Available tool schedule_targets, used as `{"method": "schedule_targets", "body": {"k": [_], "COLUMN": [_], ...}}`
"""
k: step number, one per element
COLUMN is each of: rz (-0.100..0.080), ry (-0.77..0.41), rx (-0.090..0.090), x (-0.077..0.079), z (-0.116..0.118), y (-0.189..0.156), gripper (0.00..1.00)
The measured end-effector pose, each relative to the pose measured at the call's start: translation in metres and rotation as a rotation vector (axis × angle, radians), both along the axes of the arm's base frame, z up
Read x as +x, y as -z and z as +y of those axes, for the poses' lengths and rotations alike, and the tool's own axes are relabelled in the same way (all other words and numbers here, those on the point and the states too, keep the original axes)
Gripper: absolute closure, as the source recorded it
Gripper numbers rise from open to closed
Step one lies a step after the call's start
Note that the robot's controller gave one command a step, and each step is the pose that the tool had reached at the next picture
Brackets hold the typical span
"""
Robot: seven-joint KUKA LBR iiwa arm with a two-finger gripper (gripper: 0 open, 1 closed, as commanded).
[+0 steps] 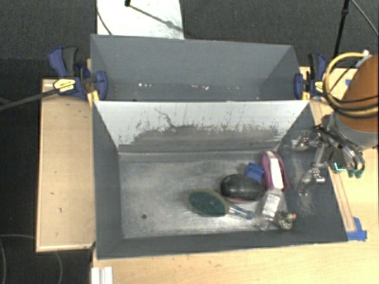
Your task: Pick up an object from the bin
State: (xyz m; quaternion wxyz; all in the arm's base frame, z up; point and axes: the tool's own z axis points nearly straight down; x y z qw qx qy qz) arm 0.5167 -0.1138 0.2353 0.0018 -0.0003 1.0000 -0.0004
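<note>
My gripper (pixel 305 162) hangs over the bin's right sloping wall, its two metal fingers spread open with nothing between them. Closest to it, just to its left, a pink and purple oblong thing (pixel 273 169) lies on the bin floor. Below that is a small clear bottle (pixel 271 204), with a small metal piece (pixel 286 220) at its lower end. A small blue thing (pixel 254 172) rests against a black oval thing (pixel 240 187).
A dark green oval brush-like thing (pixel 207 203) lies left of the black one, and a thin pen-like stick (pixel 240 211) lies between them and the bottle. All these things cluster in the bin's lower right. The arm with its orange cover stands beyond the right rim.
</note>
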Motion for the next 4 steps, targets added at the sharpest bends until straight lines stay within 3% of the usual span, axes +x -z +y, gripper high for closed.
{"method": "schedule_targets", "body": {"k": [1,2,3,4], "rz": [0.007,-0.008,0.001,-0.007], "ry": [-0.202,-0.090,-0.090,-0.217], "rx": [0.002,0.004,0.001,-0.002], "x": [-0.002,0.023,0.019,0.034], "z": [0.006,0.060,0.056,0.058], "y": [0.091,0.144,0.147,-0.007], "gripper": [0.00,0.00,1.00,1.00]}}
